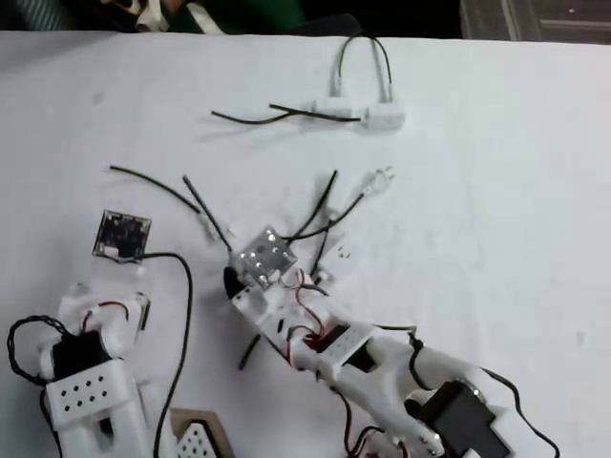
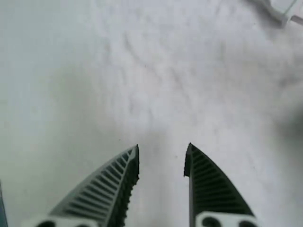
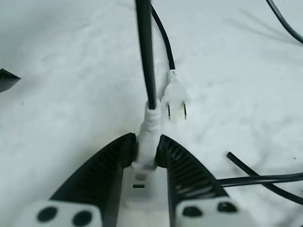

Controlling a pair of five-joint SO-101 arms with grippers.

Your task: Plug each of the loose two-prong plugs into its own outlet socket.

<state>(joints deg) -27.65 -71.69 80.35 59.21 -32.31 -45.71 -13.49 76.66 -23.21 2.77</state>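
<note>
Because the small white plug [image 3: 147, 124] looks light, hard and smooth, and its black cord [image 3: 144, 47] springy enough to twist it, it is best taken across the flat sides of its body. The right gripper [image 3: 144, 141] is clenched on it so near the middle of the table [image 3: 57, 94], with a second plug [image 3: 175, 97] just beside. The right wrist view makes this grip plain where the high view has the arm over it. The high view places the outlet sockets [image 1: 368, 113] close together at the far side, and the left gripper [image 2: 161, 151] hangs spread, grasping nothing.
</note>
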